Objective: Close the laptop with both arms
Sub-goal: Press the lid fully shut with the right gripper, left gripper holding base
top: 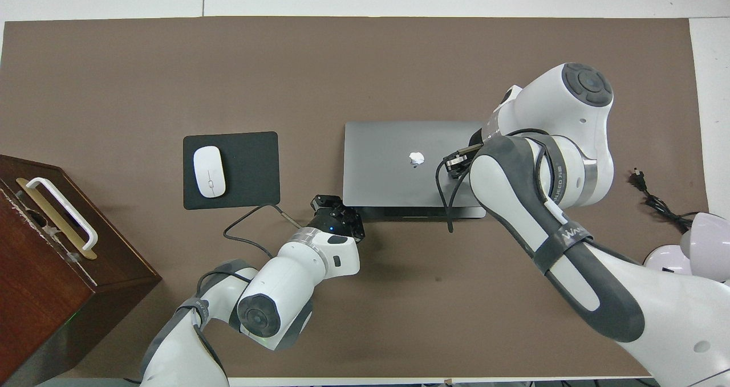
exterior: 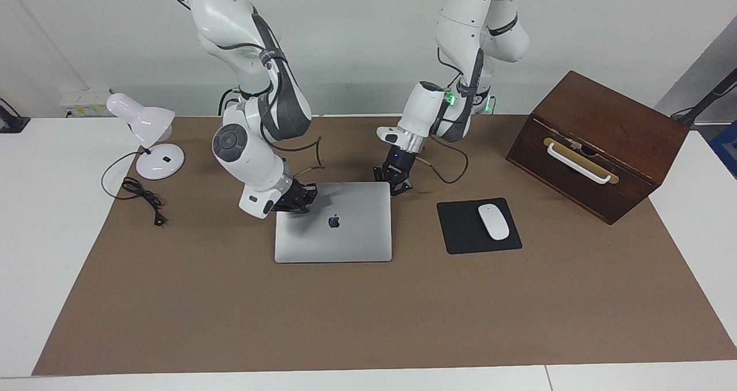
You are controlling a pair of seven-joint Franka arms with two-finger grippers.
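The silver-grey laptop [exterior: 345,230] lies on the brown mat with its lid partly open, apple logo up. In the overhead view the laptop [top: 393,159] shows a dark strip along its edge nearer the robots. My right gripper [exterior: 298,198] rests on the lid's corner nearer the robots, toward the right arm's end. It is mostly hidden under its arm in the overhead view [top: 459,160]. My left gripper [exterior: 396,182] is at the lid's other nearer corner, and it also shows in the overhead view [top: 337,210].
A black mousepad [exterior: 460,230] with a white mouse [exterior: 494,221] lies beside the laptop toward the left arm's end. A brown wooden box [exterior: 599,143] with a white handle stands past it. A white desk lamp [exterior: 149,135] and its cable [exterior: 141,198] are toward the right arm's end.
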